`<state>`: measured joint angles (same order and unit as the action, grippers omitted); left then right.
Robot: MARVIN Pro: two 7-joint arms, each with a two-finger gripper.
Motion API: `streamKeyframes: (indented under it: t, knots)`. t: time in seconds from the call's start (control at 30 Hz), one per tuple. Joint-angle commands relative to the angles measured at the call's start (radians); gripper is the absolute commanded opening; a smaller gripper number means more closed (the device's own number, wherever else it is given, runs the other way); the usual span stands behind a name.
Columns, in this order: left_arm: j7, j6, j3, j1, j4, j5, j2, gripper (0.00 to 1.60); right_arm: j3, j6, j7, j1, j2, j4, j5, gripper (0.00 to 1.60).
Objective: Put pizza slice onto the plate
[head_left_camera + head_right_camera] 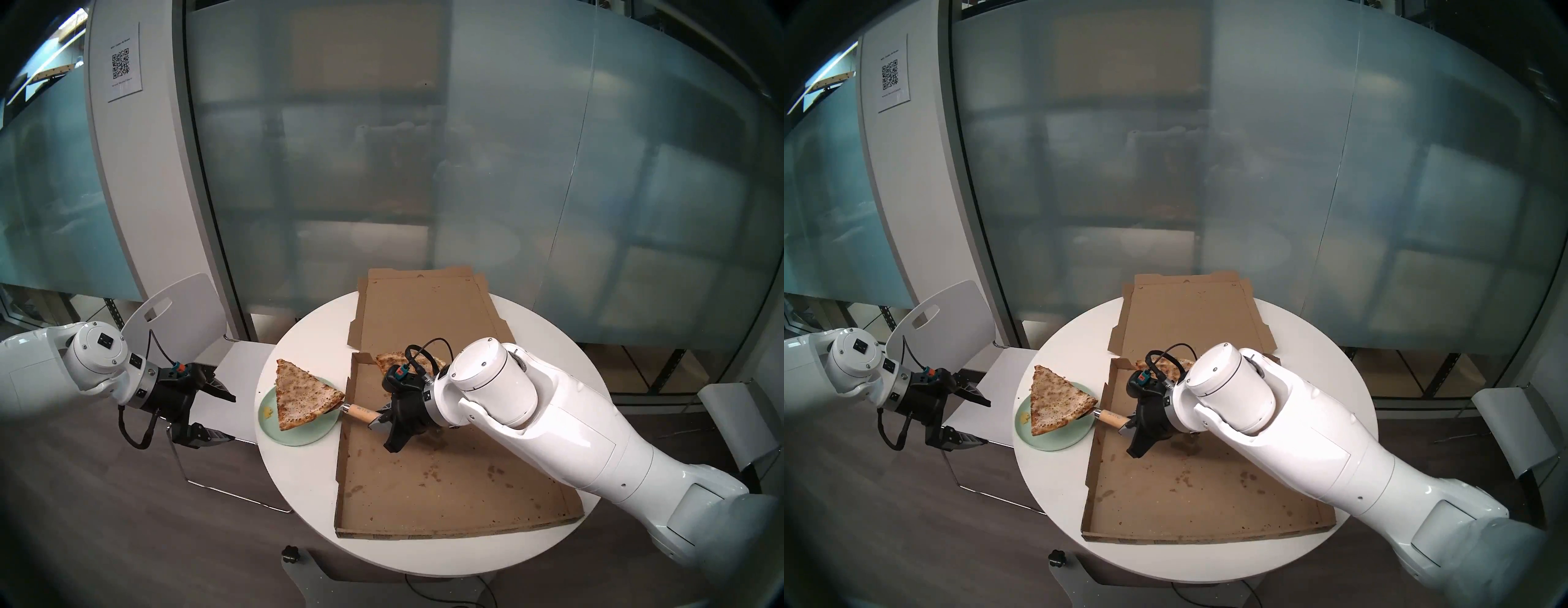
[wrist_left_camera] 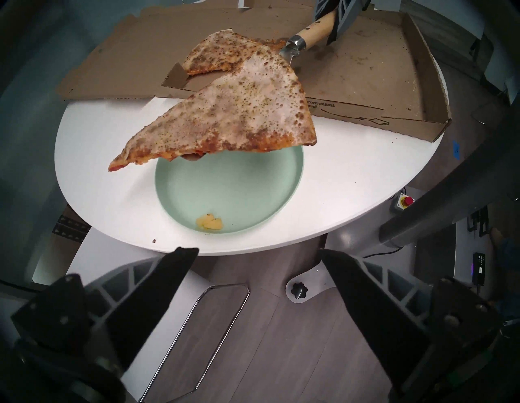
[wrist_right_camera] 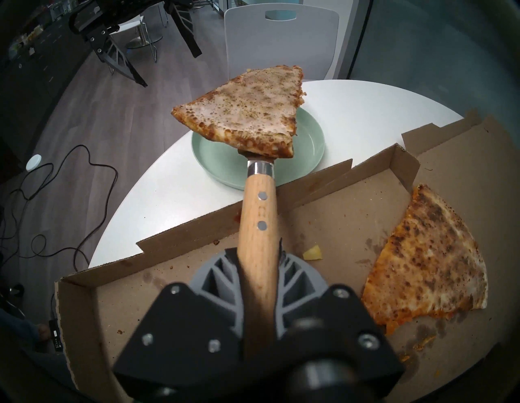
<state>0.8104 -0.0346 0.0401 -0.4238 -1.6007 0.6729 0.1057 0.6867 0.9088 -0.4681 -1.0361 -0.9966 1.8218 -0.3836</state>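
Two slices in view, one raised on a server over the plate.

On the white table, the right gripper has its jaws clamped on the wooden handle of a server, whose blade carries the pizza slice above the mint plate, clear of its surface, tip pointing far and past the rim. A yellowish crumb lies in the plate. The browner slice stays in the open box to the right of the plate. Left of the table, the left gripper hangs over a white chair, jaws spread wide and empty.
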Motion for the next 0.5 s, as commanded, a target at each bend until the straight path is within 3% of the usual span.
streamKeyframes:
  t: [0.0, 0.47]
  knots:
    - [-0.013, 0.01, 0.001, 0.002, -0.009, 0.011, -0.003, 1.6, -0.015, -0.024, 0.003, 0.048, -0.046, -0.008, 0.026, 0.0]
    - [-0.023, 0.012, 0.013, 0.012, -0.018, 0.008, -0.004, 1.6, -0.054, -0.044, 0.003, 0.071, -0.05, -0.018, 0.098, 0.0]
